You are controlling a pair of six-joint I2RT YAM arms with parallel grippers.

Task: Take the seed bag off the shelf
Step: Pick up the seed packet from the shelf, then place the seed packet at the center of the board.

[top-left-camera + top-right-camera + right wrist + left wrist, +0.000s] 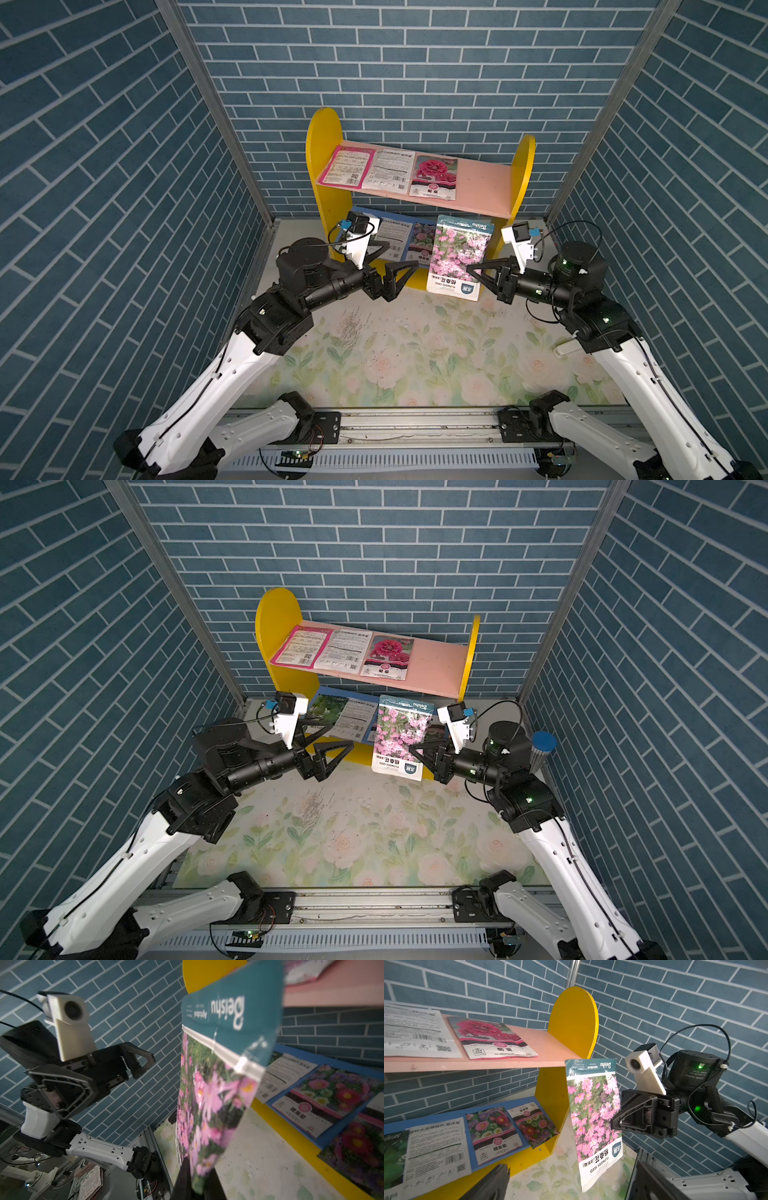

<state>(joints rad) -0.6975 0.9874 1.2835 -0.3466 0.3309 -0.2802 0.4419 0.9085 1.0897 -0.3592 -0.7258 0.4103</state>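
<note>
Seed bag [459, 257] w/ pink flowers hangs upright, print upside down, just in front of the shelf [324, 137] at its lower tier, right end. Right gripper [473, 270] is clamped on the bag's right edge. Left gripper [401, 255] stands wide, jaws apart, beside the bag, not touching. Other packets [390, 170] lie flat on the pink board [482, 183] & blue board [446, 1118]. Floral mat [415, 353] underneath.
</note>
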